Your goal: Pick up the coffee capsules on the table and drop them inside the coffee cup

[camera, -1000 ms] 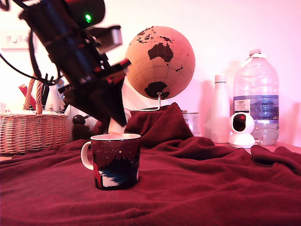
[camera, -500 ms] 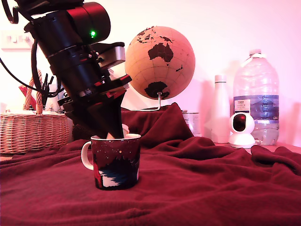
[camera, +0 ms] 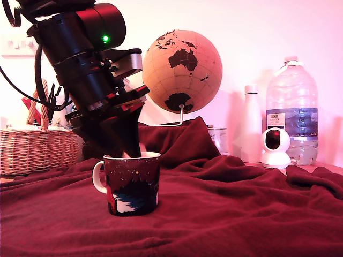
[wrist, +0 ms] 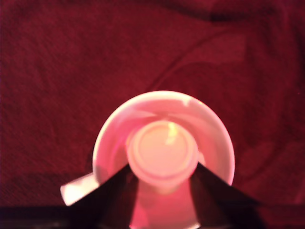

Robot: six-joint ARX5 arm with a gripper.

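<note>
One capsule (wrist: 162, 151) is in play, and most of it is hidden: the wrist view shows only its round flat face, end-on, while in the exterior view just a pale sliver (camera: 143, 148) peeks above the rim of the coffee cup (camera: 132, 183). Its long axis runs along the camera's line of sight, down into the cup's mouth, so its taper cannot be judged. The hand (wrist: 162, 177) holds it, its two dark fingers (wrist: 116, 188) pressing the capsule's sides, and their bases are cut off by the frame's edge. In the exterior view the hand's tips disappear behind the cup's rim, at 12 o'clock from the mug body, with the arm leaning up toward 11 o'clock.

The cup stands upright on the surface (camera: 241, 214), which is draped in rumpled dark red fleece; its white handle (camera: 97, 176) points to 9 o'clock in the exterior view. The whole scene is tinted pink, so true colours are hard to tell.

Farther back, at 10 o'clock from the cup, sits a wicker basket (camera: 37, 150), partly cut off. At 1 o'clock stands a globe (camera: 182, 70); at 3 o'clock a white bottle (camera: 251, 124), a small round camera (camera: 275, 147) and a large water jug (camera: 292, 101) whose label is too small to read.
</note>
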